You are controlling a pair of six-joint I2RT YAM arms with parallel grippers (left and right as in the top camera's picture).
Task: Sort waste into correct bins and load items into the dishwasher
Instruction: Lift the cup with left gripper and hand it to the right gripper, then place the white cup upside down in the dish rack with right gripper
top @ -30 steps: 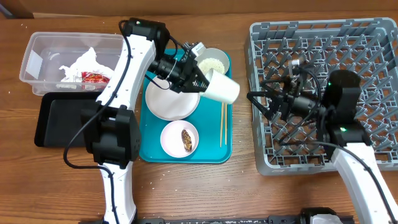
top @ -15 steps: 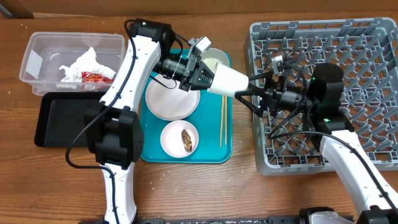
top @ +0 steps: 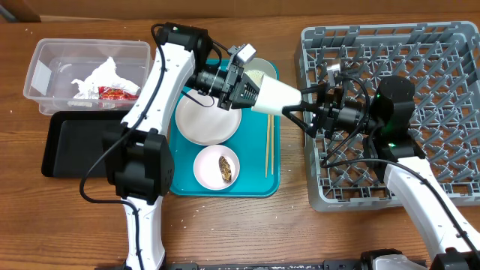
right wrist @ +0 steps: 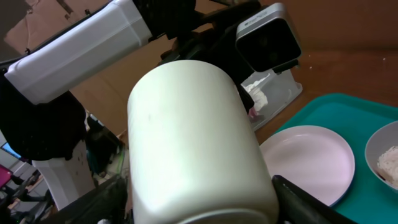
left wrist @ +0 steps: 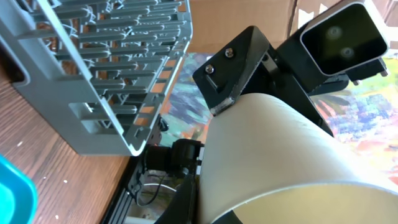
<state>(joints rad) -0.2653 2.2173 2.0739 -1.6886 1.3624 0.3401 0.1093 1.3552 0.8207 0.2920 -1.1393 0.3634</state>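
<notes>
The step in hand looks like a handover of the cup (top: pixel 276 96), bound for the rack (top: pixel 442 52). The cup lies on its side in the air over the right edge of the teal tray (top: pixel 259 184), base pointing right. The left gripper (top: pixel 246 88) is pinched on its mouth end. The right gripper (top: pixel 295 103) stands spread, one finger on either side of the base, with no firm contact showing. Next, I judge, the right must clamp before the left lets go. No writing is readable; the print on the wrapper (top: pixel 114 93) is too small.
</notes>
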